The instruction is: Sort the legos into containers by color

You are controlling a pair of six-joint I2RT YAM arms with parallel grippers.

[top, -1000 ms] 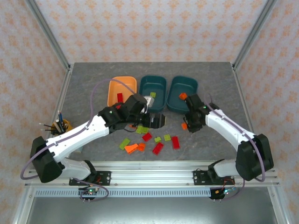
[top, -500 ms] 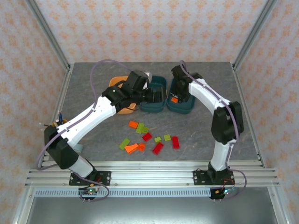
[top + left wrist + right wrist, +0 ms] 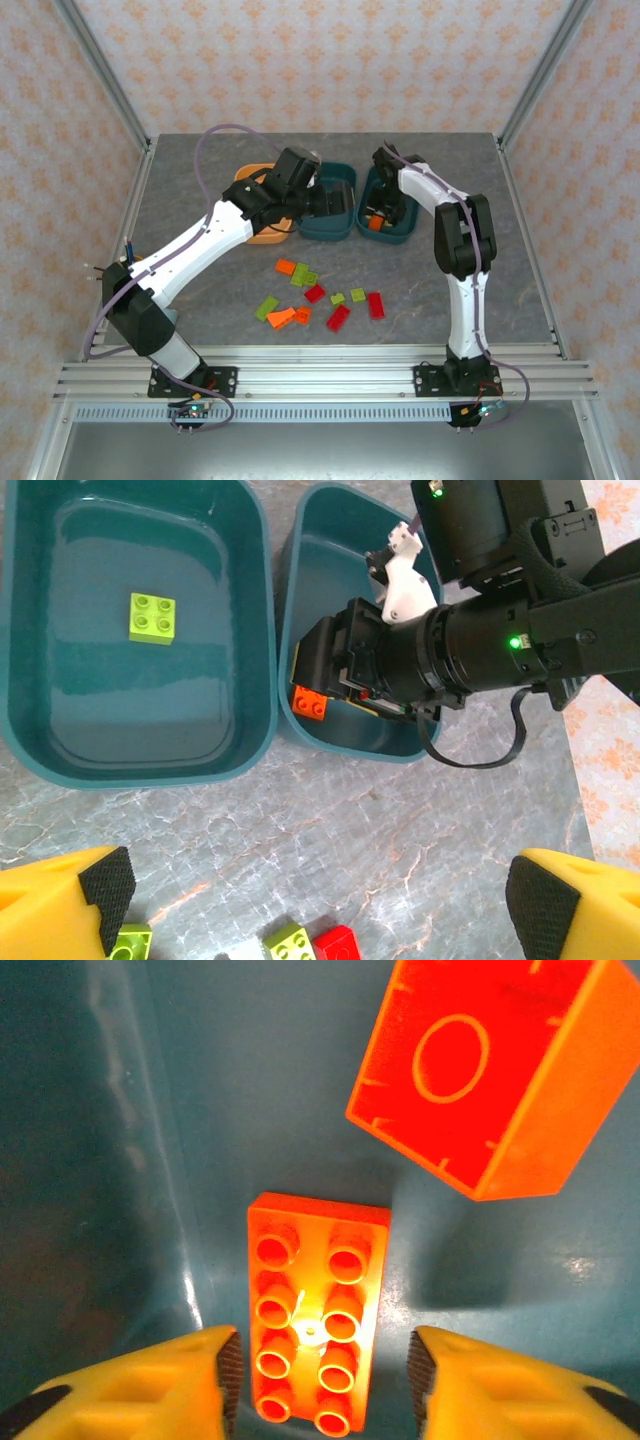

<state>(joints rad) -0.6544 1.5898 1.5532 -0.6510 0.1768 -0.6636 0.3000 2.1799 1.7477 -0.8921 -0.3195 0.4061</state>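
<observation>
Over on the left, the orange tray (image 3: 262, 238) sits half hidden under the left arm, and next along the left pincer (image 3: 320, 910) hangs spread wide with nothing in it, near the front of the middle tray (image 3: 90, 710), where one green brick (image 3: 152, 617) lies on the floor. My read is that this arm does best to hold off, because its wrist is close beside the other arm, and the loose bricks (image 3: 338, 318) on the bench (image 3: 450, 290) nearer the bases can be fetched once the way is free. Now to the right tray (image 3: 335, 580), and here is the action: the right pincer (image 3: 320, 1360) is down inside it, jaws part open, with a long orange brick (image 3: 318, 1310) lying flat and studs up between the pads (image 3: 228, 1375). A sliver of tray floor shows on either side, so the brick looks let go and the pincer grips nothing. A square orange brick (image 3: 485, 1070) lies just beyond, underside showing, apart from the long one. The step, as I judge it, is the release of orange into this tray. Doing it well means opening a touch wider first so neither pad drags the brick, then rising straight up, no sideways sweep, until the fingertips clear the tray wall; a swing too early could knock the square brick or catch the rim, and a swing leftward meets the left arm
</observation>
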